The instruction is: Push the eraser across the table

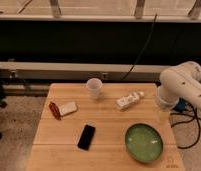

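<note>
The eraser (86,137), a flat black slab, lies on the wooden table (106,120) toward the front, left of centre, and nothing touches it. Only a thick white segment of my arm (181,86) shows, hanging over the table's right edge, well to the right of the eraser and farther back. My gripper is out of view in this camera view.
A green bowl (144,142) sits at the front right, well apart from the eraser. Farther back stand a white cup (94,89) and a lying white bottle (130,100). At the left lie a small white block (68,108) and a red item (54,110). Cables hang behind.
</note>
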Robot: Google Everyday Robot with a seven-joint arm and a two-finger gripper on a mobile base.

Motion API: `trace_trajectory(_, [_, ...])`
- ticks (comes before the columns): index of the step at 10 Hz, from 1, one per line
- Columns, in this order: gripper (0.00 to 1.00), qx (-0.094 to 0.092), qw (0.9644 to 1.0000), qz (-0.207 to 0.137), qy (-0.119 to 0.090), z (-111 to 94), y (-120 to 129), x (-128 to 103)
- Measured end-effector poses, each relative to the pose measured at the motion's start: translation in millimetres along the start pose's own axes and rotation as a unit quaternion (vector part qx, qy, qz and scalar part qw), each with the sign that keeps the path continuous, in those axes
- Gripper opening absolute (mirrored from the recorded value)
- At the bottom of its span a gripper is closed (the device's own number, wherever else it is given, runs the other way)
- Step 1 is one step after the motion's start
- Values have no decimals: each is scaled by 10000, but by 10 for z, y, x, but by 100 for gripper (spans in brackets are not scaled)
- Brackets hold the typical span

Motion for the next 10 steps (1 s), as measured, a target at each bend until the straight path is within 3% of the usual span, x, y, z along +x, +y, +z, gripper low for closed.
trace_trajectory(10, [80, -79, 9998, -141, -74, -58, 39, -107])
